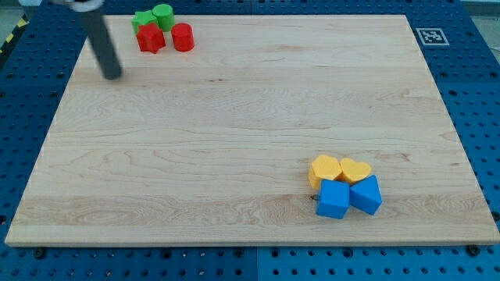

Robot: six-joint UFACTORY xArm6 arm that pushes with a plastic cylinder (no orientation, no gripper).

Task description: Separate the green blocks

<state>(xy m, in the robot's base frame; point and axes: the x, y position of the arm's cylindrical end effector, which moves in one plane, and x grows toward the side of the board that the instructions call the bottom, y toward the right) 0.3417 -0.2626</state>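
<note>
Two green blocks sit at the view's top left of the wooden board (234, 117): a green star (143, 19) and a green cylinder (163, 15), touching each other. Just below them are a red star (150, 38) and a red cylinder (183, 37), pressed against the green ones. My tip (113, 76) rests on the board to the left of and below this cluster, apart from it by a short gap.
At the view's bottom right lie a yellow hexagon-like block (325, 168), a yellow heart (355, 169), a blue cube (333, 200) and a second blue block (366, 194), all packed together. A marker tag (430, 36) is beyond the board's top right corner.
</note>
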